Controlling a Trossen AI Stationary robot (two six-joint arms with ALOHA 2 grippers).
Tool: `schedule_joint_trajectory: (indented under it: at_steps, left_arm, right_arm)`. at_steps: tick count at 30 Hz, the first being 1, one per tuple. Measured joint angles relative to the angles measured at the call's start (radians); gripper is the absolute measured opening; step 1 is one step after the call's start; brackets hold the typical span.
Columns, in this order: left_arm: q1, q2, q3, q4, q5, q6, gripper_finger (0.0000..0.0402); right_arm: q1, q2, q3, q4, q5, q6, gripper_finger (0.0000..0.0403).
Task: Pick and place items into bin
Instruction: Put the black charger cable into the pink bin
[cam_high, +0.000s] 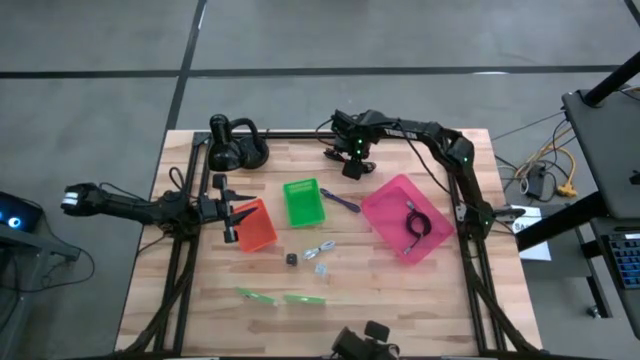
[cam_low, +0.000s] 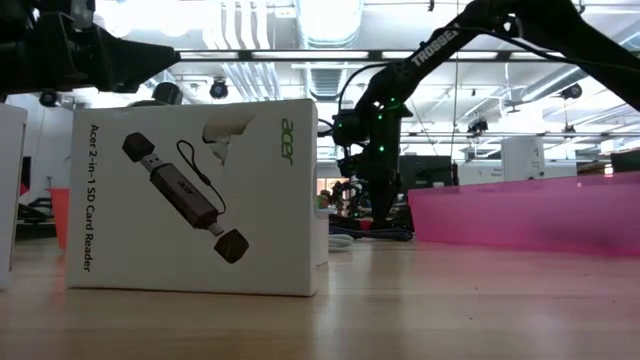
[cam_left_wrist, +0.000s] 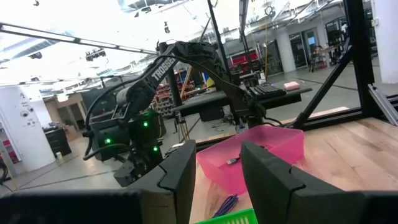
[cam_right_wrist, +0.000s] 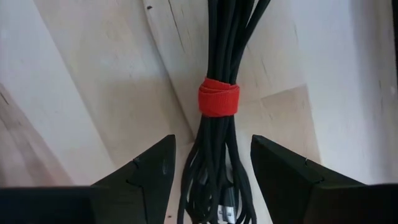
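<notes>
The left claw (cam_high: 229, 212) is held over the orange bin (cam_high: 254, 225), its fingers (cam_left_wrist: 180, 171) apart with nothing between them — probably a drop spot or a waiting post. Loose items lie on the table (cam_high: 400, 300): green strips (cam_high: 270, 296), a black cube (cam_high: 291, 259), a purple pen (cam_high: 345, 201). By the far edge, the right claw (cam_right_wrist: 212, 165) is set open astride a black cable bundle (cam_right_wrist: 219, 62) — lined up for grasping, not yet closed.

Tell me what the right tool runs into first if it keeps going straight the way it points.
The right tool, open, points down at a black cable bundle with a red strap lying on the table. It would probably meet that bundle first; the remaining gap is unclear.
</notes>
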Motion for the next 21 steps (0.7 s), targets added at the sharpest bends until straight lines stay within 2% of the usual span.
schedule_joint_trajectory:
  at_steps: [14,21]
  left_arm:
    - [0.000,0.000,0.000,0.000,0.000,0.000,0.0113]
    - [0.000,0.000,0.000,0.000,0.000,0.000,0.0113]
  right_arm:
    - [0.002,0.047,-0.009,0.005,0.004,-0.001,0.0195]
    - [0.002,0.047,-0.009,0.004,0.008,-0.008,0.0180]
